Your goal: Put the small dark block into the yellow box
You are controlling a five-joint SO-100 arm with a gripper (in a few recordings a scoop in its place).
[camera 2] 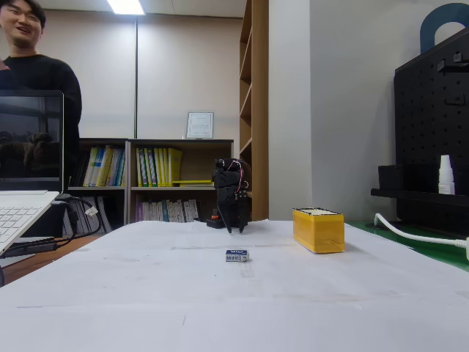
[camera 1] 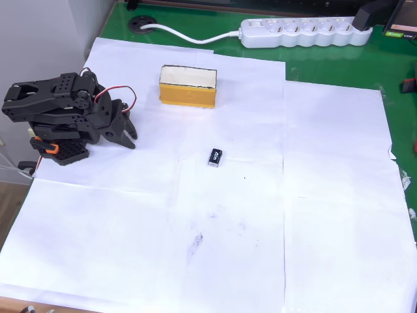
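Small dark block (camera 2: 236,254) lies apart from rectangular yellow box (camera 2: 318,229).

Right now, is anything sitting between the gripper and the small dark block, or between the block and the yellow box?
Nothing visible. In the overhead view, only bare white paper separates the gripper, small dark block and yellow box.
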